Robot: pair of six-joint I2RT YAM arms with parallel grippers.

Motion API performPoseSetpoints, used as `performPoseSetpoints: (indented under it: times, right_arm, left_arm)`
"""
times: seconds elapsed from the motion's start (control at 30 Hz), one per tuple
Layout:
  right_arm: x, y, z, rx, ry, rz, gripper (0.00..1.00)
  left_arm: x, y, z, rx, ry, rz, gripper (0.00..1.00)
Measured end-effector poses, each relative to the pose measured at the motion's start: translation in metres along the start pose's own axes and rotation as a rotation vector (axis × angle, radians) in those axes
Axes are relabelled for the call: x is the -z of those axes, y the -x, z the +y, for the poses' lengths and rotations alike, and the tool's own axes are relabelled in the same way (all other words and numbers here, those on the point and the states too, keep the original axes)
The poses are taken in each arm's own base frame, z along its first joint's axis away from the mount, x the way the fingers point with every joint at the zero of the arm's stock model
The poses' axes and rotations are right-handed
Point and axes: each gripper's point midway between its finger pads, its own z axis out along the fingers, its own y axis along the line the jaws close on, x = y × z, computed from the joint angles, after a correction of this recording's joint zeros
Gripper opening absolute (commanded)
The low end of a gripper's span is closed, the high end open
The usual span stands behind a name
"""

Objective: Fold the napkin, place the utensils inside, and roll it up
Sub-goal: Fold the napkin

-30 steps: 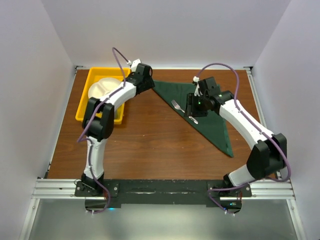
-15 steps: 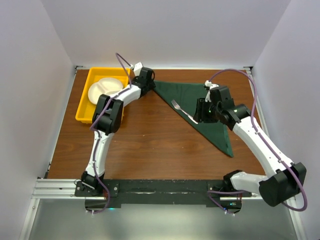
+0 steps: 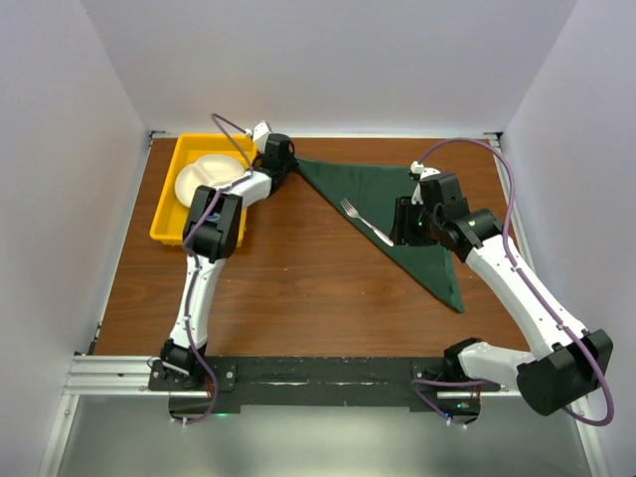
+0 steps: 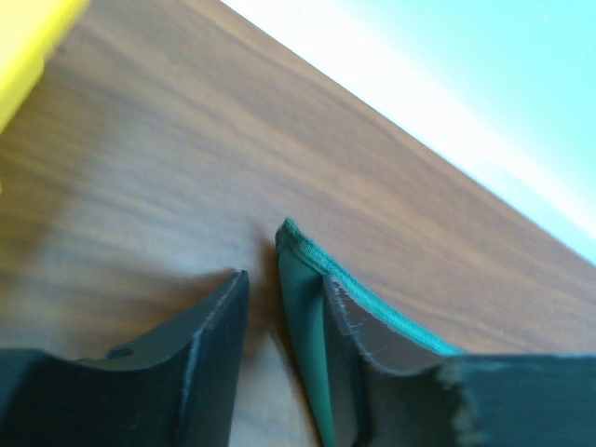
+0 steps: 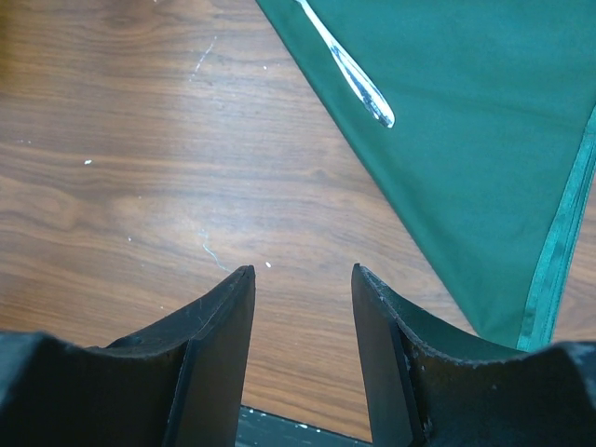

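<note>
Brown worktop (image 3: 298,288) bore the napkin (image 3: 388,194), its far-left corner between the left gripper's (image 4: 284,279) half-parted jaws — right gripper (image 5: 303,279) gaped empty nearby.

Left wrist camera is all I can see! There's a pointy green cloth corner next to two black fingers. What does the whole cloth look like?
Observer: The dark green cloth napkin lies flat, folded into one big triangle, and you are at its far left corner.
Operator: Ooh. Is anything lying on it yet?
Observer: Yes, a slim silver metal fork lies along the napkin's long left edge, with its tines toward the far side.
</note>
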Motion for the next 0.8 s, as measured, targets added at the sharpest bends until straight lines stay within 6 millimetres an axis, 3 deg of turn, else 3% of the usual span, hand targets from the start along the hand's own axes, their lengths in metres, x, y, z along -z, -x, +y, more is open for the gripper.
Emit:
performPoseSetpoints:
  times: [0.3,0.47,0.67,0.8]
  right_arm:
    - [0.001,-0.006,-0.002,0.002,-0.007,0.024,0.49]
    - [0.004,-0.008,-0.002,0.001,-0.006,0.022,0.49]
    - [0.023,-0.005,-0.002,-0.005,0.016,-0.038,0.49]
    - [0.032,-0.009,-0.003,-0.014,0.024,-0.061,0.49]
  left_arm:
    - [-0.009,-0.005,-0.009,-0.006,-0.117,0.008,0.07]
    - [-0.005,-0.014,-0.017,-0.037,-0.183,0.036,0.0]
    - [0.031,-0.023,-0.021,-0.07,-0.233,0.093,0.0]
    - [0.071,-0.003,-0.052,-0.09,-0.298,0.074,0.0]
